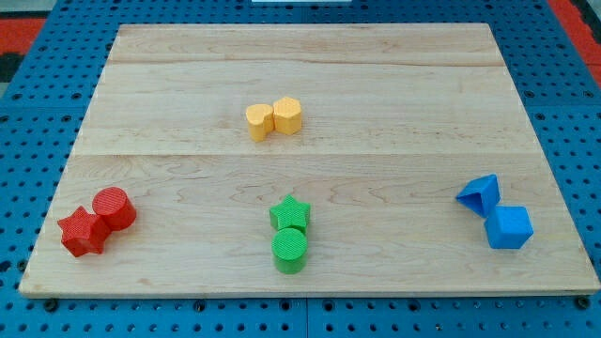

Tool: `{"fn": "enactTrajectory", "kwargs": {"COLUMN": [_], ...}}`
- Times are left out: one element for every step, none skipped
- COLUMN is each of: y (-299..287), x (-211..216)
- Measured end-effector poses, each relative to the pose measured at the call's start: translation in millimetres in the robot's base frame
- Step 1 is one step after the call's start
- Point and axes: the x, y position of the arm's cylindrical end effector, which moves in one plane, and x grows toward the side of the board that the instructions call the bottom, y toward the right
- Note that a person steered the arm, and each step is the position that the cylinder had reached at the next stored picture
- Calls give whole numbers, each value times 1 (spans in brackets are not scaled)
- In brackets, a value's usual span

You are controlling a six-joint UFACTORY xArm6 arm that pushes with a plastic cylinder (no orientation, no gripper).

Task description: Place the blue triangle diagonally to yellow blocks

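The blue triangle (480, 194) lies toward the board's right edge, a little below the middle of that side, tilted so one flat face catches the light. Just below it and to its right sits a blue cube-like block (510, 227), the two touching at a corner. The yellow blocks are well apart from them, up in the middle of the board, nearer the top edge: a yellow heart-shaped block (258, 121) on the view's left and a yellow hexagon-like block (287, 115) pressed against its right side. Down near the middle of the bottom edge a green star (290, 212) stands with a green cylinder (290, 250) touching it from below. In the bottom-left corner a red star (83, 231) rests against a red cylinder (114, 207), which sits up and to its right. All of it rests on a pale wooden board (376, 103) set on a blue pegboard surface (573, 113). My tip does not show anywhere here, so where it stands relative to the blocks cannot be told.
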Motion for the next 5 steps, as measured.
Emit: {"fn": "enactTrajectory", "kwargs": {"y": [-18,-30,-50,-83,-101], "x": [-38,-49,-49,-49,-39]}}
